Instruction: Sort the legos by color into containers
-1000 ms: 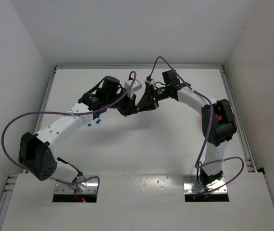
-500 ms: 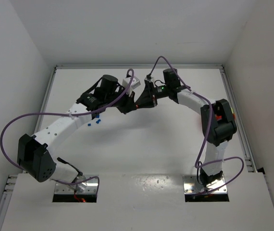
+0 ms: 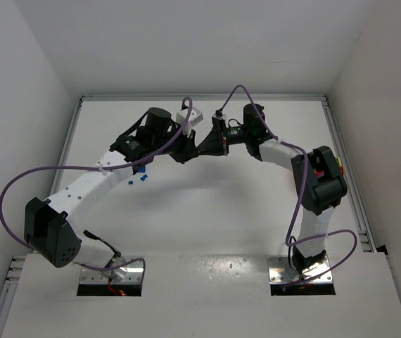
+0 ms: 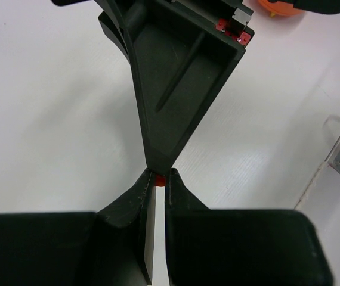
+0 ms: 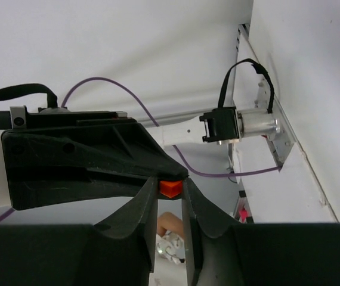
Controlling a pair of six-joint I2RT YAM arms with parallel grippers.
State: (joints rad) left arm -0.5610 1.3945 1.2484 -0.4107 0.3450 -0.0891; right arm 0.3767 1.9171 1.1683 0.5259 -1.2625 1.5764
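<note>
Moved: right gripper [image 5: 171, 196] has risen slightly, still meeting left gripper [image 4: 156, 186] tip to tip, upper centre of the top view.
Where: orange lego [image 5: 171, 188] between both tips, above the desk [image 3: 207, 204].
Left fingers: clenched on it.
Right fingers: narrowed, pinching it too.
Container: orange tub [image 4: 275, 7], top right of the left wrist view.

The left tool [image 4: 157, 179] is matt plastic, the orange brick [image 5: 170, 188] smooth plastic, the table [image 4: 51, 119] glossy.

Top external: high, behind the arm bases, looks down on the whole flat white table [image 3: 207, 211], far off. Left wrist: close, along left gripper [image 4: 157, 179], down at tabletop. Right wrist: close, along right gripper [image 5: 171, 192], toward white side wall [image 5: 301, 71]. Both wrist views share small orange plastic brick [image 4: 160, 177].
</note>
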